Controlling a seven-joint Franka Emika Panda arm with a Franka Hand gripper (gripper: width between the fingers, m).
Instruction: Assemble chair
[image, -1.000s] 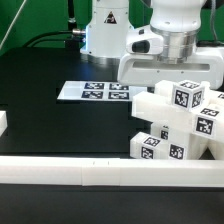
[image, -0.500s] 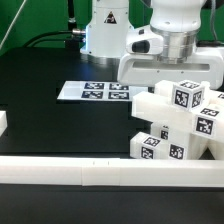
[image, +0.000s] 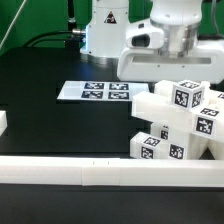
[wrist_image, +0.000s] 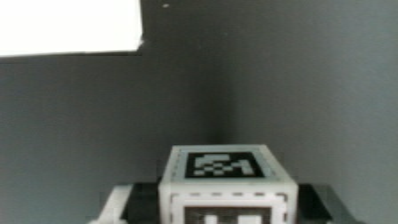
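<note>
A: Chair parts (image: 178, 125): white tagged blocks, clustering at the exterior view's right, resting on the black table (image: 50, 110) just behind the white border rail (image: 100, 172).

B: Topmost post (image: 187, 97): standing upright on the cluster, showing a square tag toward the camera, sitting directly beneath the arm's white body (image: 165, 45).

A: Lower blocks (image: 160, 147): stacking in steps, each bearing black-and-white tags, touching one another.

B: Marker board (image: 95, 91): lying flat on the table behind the cluster, toward the exterior view's left of it, carrying two rows of tags.

A: Gripper: fingers hiding behind the white blocks in the exterior view; fingertips not showing there.

B: Wrist view: looking down on a tagged white block (wrist_image: 219, 172) against the dark table; a pale patch (wrist_image: 68, 27) occupying one corner.

A: Grey shapes (wrist_image: 125, 200) flanking that block on both sides, the fingers.

B: Claw state: pinching the block.

A: Small white piece (image: 3, 122): sitting at the exterior view's far left edge, well apart from the cluster.
</note>
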